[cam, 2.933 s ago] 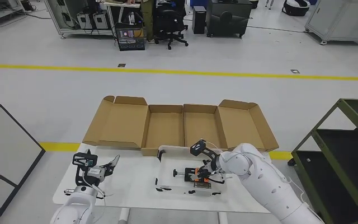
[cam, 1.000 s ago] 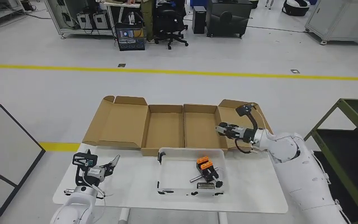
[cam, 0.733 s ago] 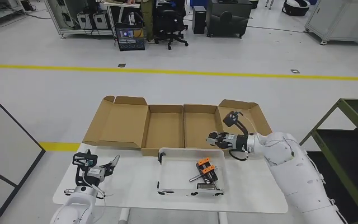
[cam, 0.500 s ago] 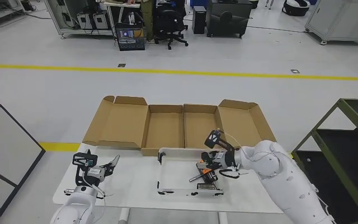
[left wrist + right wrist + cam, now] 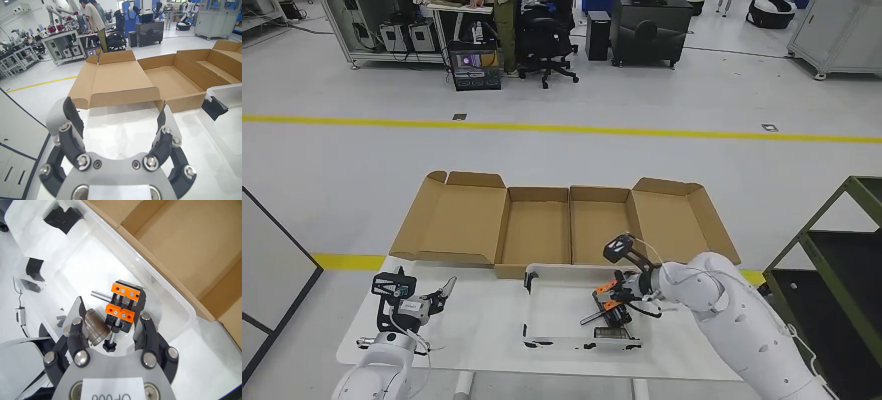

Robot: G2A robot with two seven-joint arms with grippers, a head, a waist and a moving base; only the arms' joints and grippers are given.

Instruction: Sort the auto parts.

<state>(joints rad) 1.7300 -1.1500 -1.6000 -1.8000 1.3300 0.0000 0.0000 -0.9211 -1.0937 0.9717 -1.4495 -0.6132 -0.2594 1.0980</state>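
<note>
A small orange-and-black vise [image 5: 122, 306] [image 5: 608, 299] lies in the clear plastic bin [image 5: 170, 287] [image 5: 542, 270], with a steel rod [image 5: 101, 295] poking out beside it and a dull metal cylinder [image 5: 96, 326] against its side. My right gripper [image 5: 111, 302] [image 5: 614, 293] hangs open just above the vise, its fingers on either side of the vise and cylinder. My left gripper [image 5: 117, 111] [image 5: 442, 292] is open over the table's left end, holding nothing.
Two open cardboard boxes [image 5: 534, 225] [image 5: 602, 225] with spread flaps stand side by side behind the bin at the table's far edge. Black tape patches [image 5: 58, 218] mark the bin's corners. Bare white tabletop [image 5: 487, 320] lies between the left gripper and the bin.
The right arm swung from the right cardboard box back over the bin and came down above the vise with its gripper open. The left arm has stayed still.
</note>
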